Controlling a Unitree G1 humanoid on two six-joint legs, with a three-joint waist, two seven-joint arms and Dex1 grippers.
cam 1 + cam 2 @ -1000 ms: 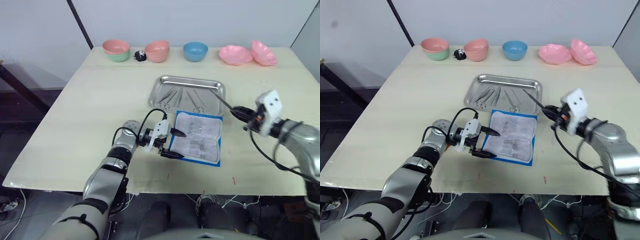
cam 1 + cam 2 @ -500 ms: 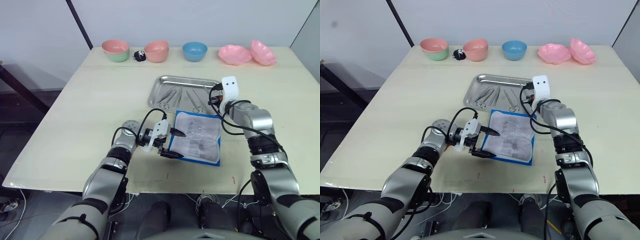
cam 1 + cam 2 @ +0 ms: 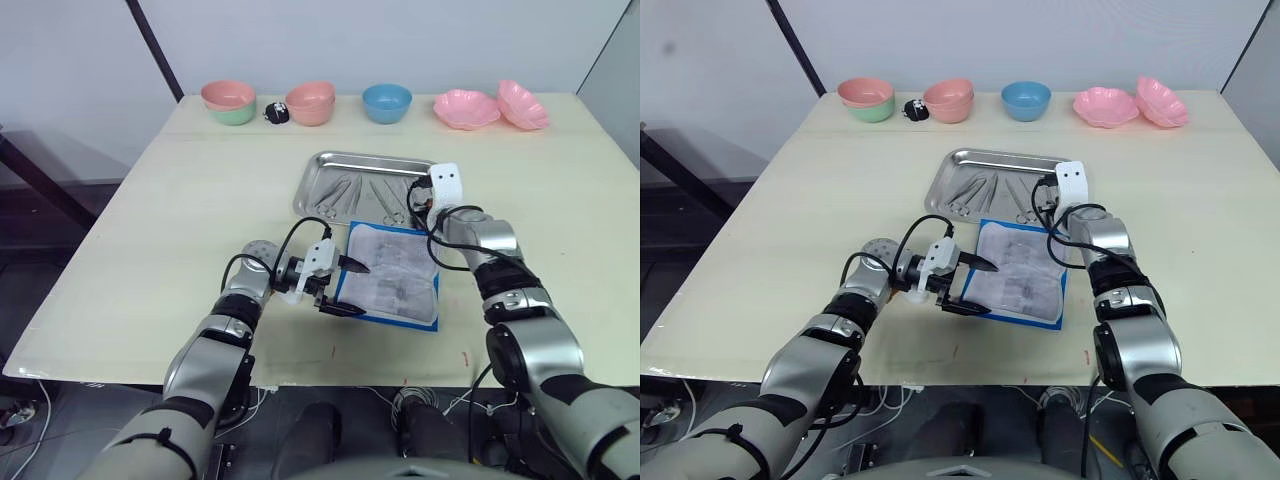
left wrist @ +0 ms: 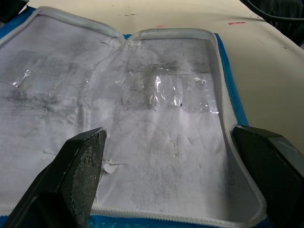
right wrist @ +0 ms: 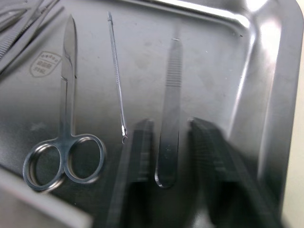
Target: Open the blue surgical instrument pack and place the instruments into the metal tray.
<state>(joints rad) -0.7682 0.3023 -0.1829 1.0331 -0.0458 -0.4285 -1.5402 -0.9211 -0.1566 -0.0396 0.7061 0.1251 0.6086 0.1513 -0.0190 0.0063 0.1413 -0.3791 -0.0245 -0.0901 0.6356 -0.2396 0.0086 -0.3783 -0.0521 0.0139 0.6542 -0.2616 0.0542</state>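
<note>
The blue surgical instrument pack [image 3: 395,275] lies unfolded on the table, whitish inner face up [image 4: 142,109], just in front of the metal tray [image 3: 370,157]. My left gripper [image 3: 352,290] is open, its two fingers [image 4: 76,180] straddling the pack's left edge. Several silver instruments [image 3: 345,190] lie in the tray: scissors [image 5: 66,156], a thin probe [image 5: 116,80] and a flat handle [image 5: 168,109]. My right gripper [image 3: 418,203] hovers low over the tray's right end, open, with the flat handle lying between its fingers [image 5: 137,156].
Along the far table edge stand a green and pink bowl stack [image 3: 228,100], pink bowls [image 3: 311,102], a blue bowl [image 3: 387,102] and two pink scalloped dishes [image 3: 468,108]. A small black object [image 3: 275,115] sits between the left bowls.
My right arm swung in from the table's right side, carrying a thin instrument, to the tray's right end. The left gripper and pack stayed put.
</note>
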